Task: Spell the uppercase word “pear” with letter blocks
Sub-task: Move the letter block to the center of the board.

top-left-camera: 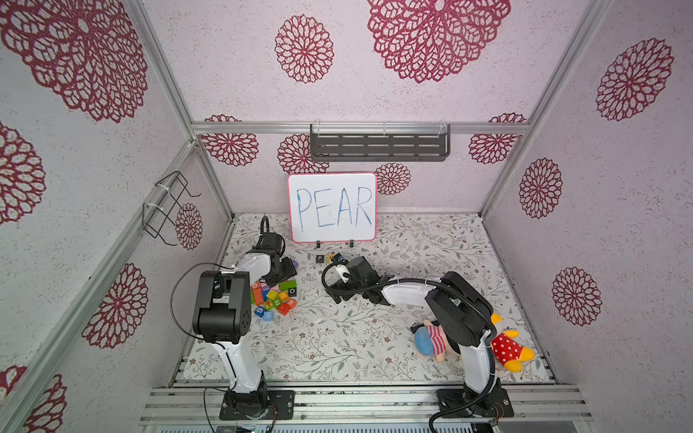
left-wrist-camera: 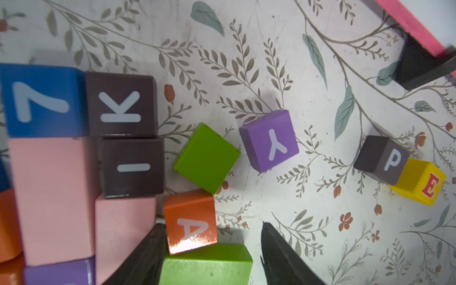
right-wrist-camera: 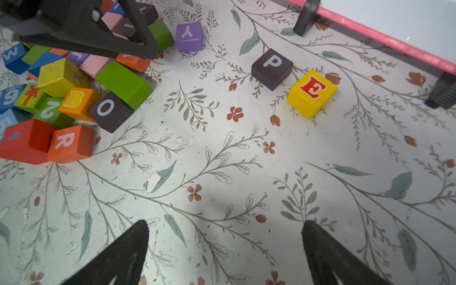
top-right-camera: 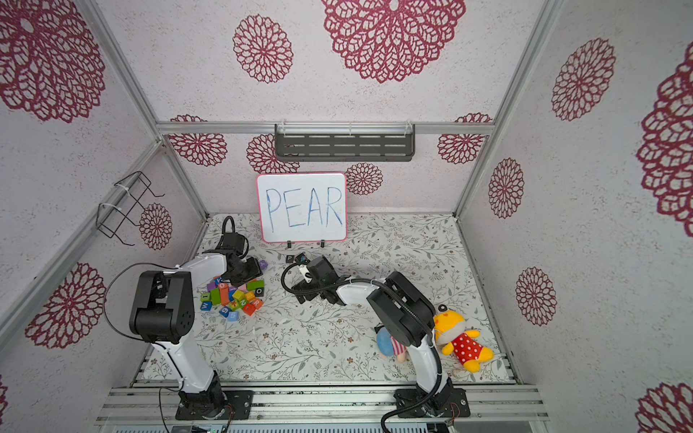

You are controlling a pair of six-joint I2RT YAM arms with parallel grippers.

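Observation:
The orange A block [left-wrist-camera: 190, 222] lies at the edge of the block pile, tilted against a green block [left-wrist-camera: 204, 266]. My left gripper [left-wrist-camera: 212, 224] is open around it: one finger [left-wrist-camera: 150, 249] touches its side, the other finger [left-wrist-camera: 274, 249] stands apart. The dark P block [right-wrist-camera: 271, 66] and yellow E block [right-wrist-camera: 312, 92] sit side by side near the whiteboard [top-left-camera: 332, 206]. The orange R block [right-wrist-camera: 70, 143] rests at the pile's near edge. My right gripper [right-wrist-camera: 226, 222] hangs open over bare mat, holding nothing.
A purple Y block [left-wrist-camera: 270, 140] and a green cube [left-wrist-camera: 207, 158] lie loose between the pile and the P block. Dark K, I and pink blocks [left-wrist-camera: 51, 197] crowd beside the left gripper. Two plush toys [top-left-camera: 431, 341] lie by the right arm's base.

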